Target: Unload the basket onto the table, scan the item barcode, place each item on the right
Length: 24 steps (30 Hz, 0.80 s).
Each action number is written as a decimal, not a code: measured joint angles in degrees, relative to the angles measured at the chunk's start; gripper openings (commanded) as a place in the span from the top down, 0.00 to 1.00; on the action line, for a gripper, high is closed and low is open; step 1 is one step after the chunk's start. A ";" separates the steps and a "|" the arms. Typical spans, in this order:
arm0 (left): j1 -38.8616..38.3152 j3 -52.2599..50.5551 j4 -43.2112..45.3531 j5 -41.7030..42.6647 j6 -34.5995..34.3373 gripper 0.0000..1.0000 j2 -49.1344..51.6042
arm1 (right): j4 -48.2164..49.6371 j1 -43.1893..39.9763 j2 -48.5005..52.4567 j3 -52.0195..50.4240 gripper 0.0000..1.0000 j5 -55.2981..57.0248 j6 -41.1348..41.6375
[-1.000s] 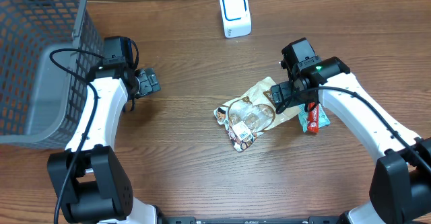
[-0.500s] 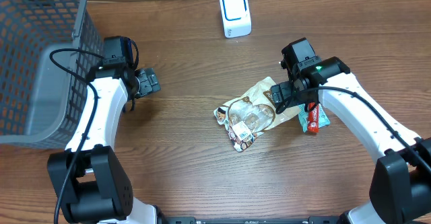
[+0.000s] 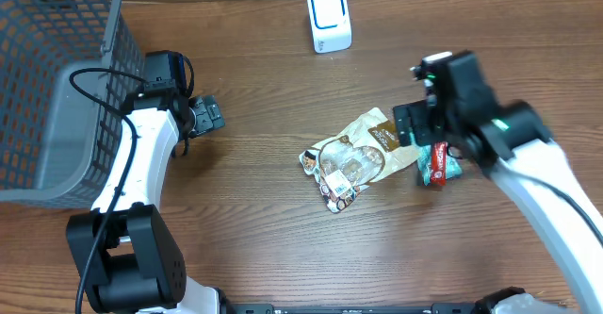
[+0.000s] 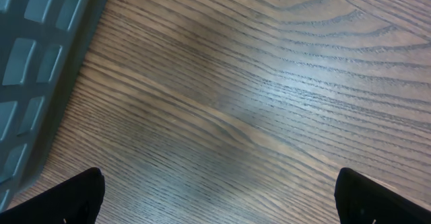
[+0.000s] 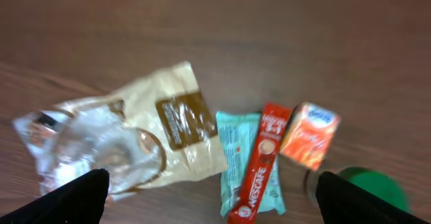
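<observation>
**Both arms empty-handed, snack bag waiting on the tabletop**

At the far left a grey mesh basket stands on the wooden tabletop. Just beside its right wall, the left fingers are spread wide with nothing between them. The left wrist view shows only bare wood and the basket's edge beneath them.

Toward the back of the tabletop, near the middle, sits the scanner, a small white block with a blue-rimmed window, well apart from everything else.

The snack bag lies flat right of centre, a crinkled packet that is part clear film and part tan print with a brown label. It looks light, soft and slippery. It will likely buckle and slide rather than lift cleanly if pinched in the middle. The safer hold is probably a sealed edge or corner, where the film is doubled and stiffer and a pinch is less likely to hide the barcode. I cannot tell from these views where the barcode is.

The right fingers hover above the bag's right end, also wide apart and gripping nothing.

Just right of the bag, a teal packet lies with a red drink-mix stick across it and a small orange carton beside it. These sit close enough to be caught in a careless grab.
</observation>
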 measured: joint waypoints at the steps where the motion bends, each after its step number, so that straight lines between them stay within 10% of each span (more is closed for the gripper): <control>1: 0.00 0.00 0.00 0.00 0.00 0.00 0.00 | 0.00 -0.02 -2.56 0.00 0.00 0.00 -0.02; 24: 0.00 0.00 0.04 0.00 -0.02 0.00 0.00 | -1.81 -3.85 -52.63 -1.86 0.00 0.63 -0.09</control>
